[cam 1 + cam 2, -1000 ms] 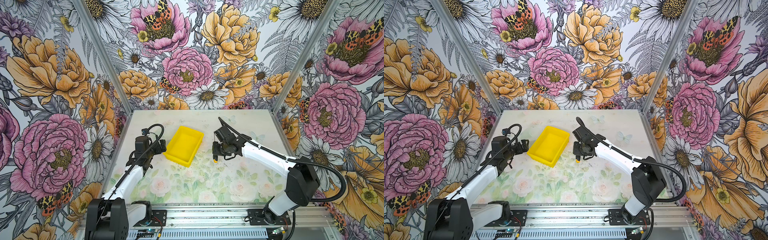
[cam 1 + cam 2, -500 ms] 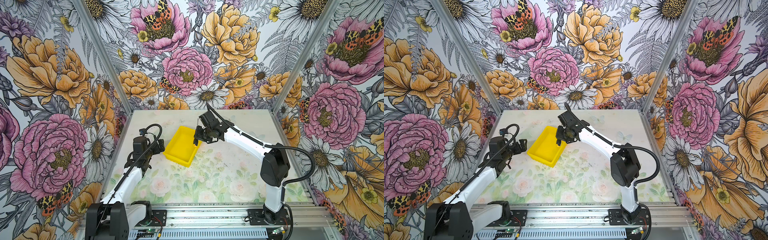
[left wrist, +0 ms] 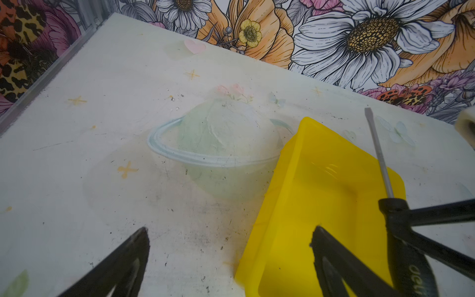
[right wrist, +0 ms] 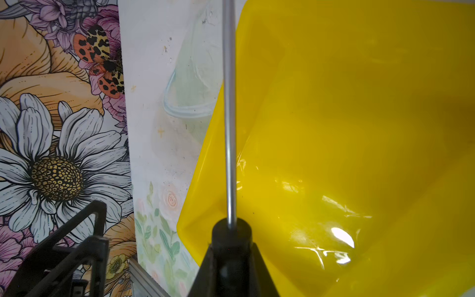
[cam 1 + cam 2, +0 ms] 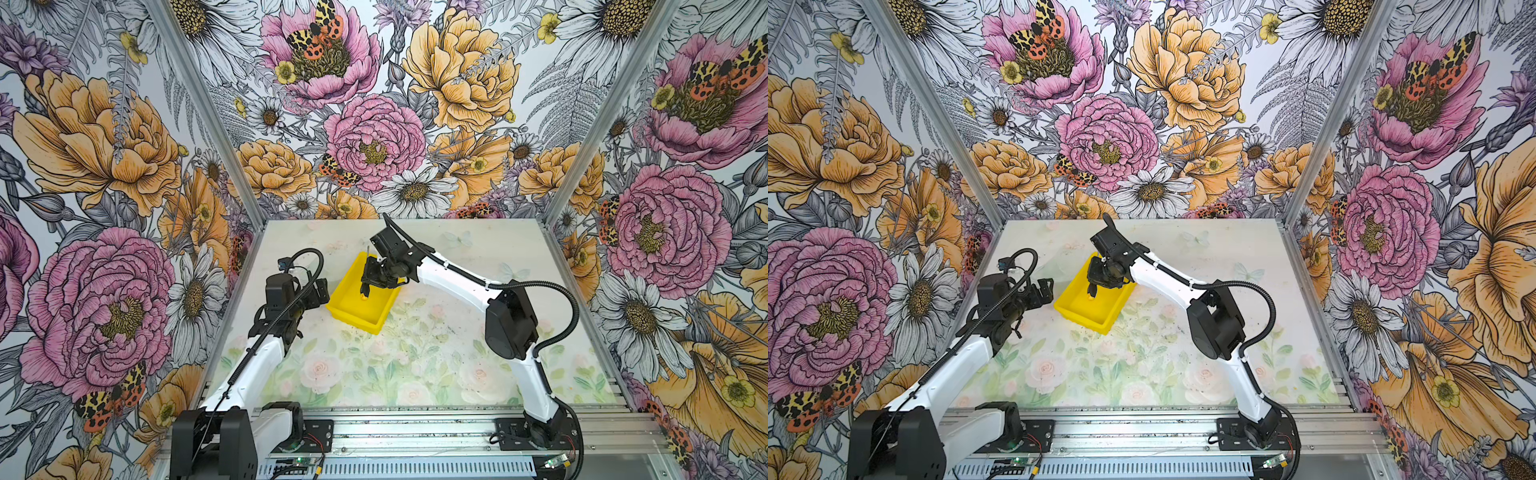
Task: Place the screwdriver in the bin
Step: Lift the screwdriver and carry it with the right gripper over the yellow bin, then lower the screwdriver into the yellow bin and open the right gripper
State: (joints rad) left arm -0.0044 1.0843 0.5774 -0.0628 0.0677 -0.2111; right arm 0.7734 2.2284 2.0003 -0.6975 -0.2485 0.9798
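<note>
Top views: found right gripper (image 5: 366, 283) poised over bin (image 5: 353, 319), jaws clamped on black handle of screwdriver (image 5: 365, 293). Logged tool as roughly upright, tip up, yellow cap down, inside bin's outline and near its floor. Could not settle cap-to-floor contact from above. Noted left gripper (image 5: 322, 291) just beside bin's left corner, carrying nothing. Left wrist view: confirmed left gripper (image 3: 230, 228) jaws spread wide, with only table (image 3: 102, 154) and bin (image 3: 290, 167) wall between them. Picked up flat blade tip and full grey shaft of screwdriver (image 3: 380, 154), too thin to read from above. Lost cap below frame edge. Right wrist view: looked straight along shaft of screwdriver (image 4: 228, 128), with glossy bin (image 4: 334, 115) floor behind. Saw fingers pinched just behind collar, at shaft end of handle, a detail hidden from above by the wrist. Gave no sight of cap. Judged tool light, rigid and not fragile. Judged bare shaft smooth and likely slippery, so rated thick handle as proper place to hold, as gripped. Expected toppling on release, not standing. Rated low walls as enough if let go well inside.
</note>
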